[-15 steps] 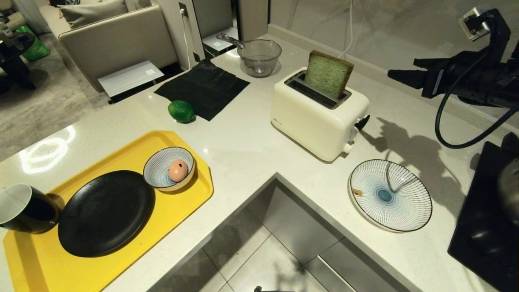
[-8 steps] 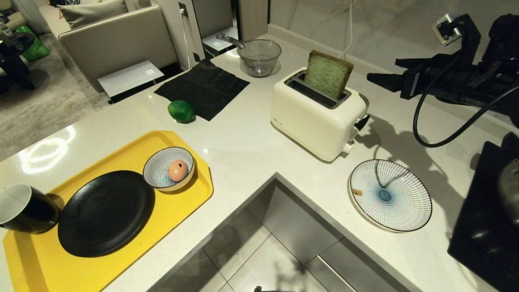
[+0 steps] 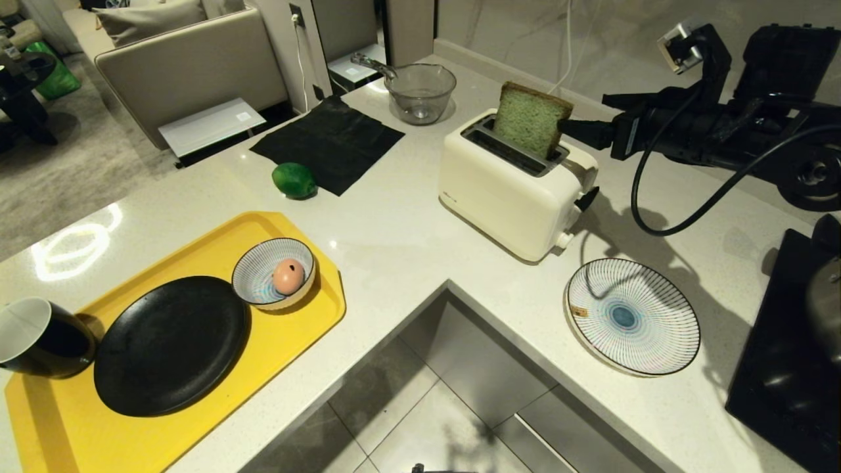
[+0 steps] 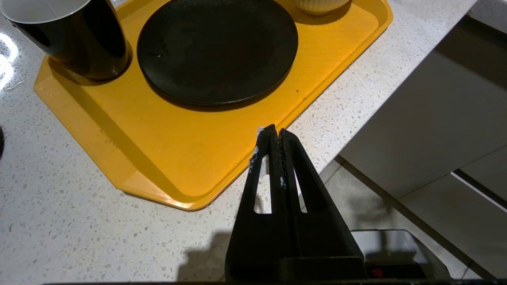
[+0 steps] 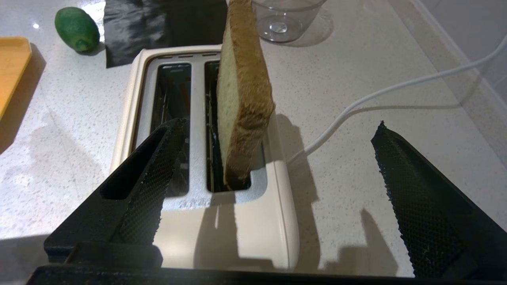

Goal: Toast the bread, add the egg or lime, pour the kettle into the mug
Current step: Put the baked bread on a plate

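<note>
Pale green bread (image 3: 531, 119) upright in the toaster's (image 3: 512, 190) rear slot, top half sticking out. Right tool (image 3: 581, 118) level beside its edge, fingers spread wide, not touching (front slot empty). Left tool (image 4: 274, 136) shut over the bench edge beside the yellow tray (image 3: 197, 243). Lime (image 3: 294, 180) against the black cloth (image 3: 328, 141) near the far edge. Mug (image 3: 36, 338) on the tray's left corner beside the black plate (image 3: 171, 345).
</note>
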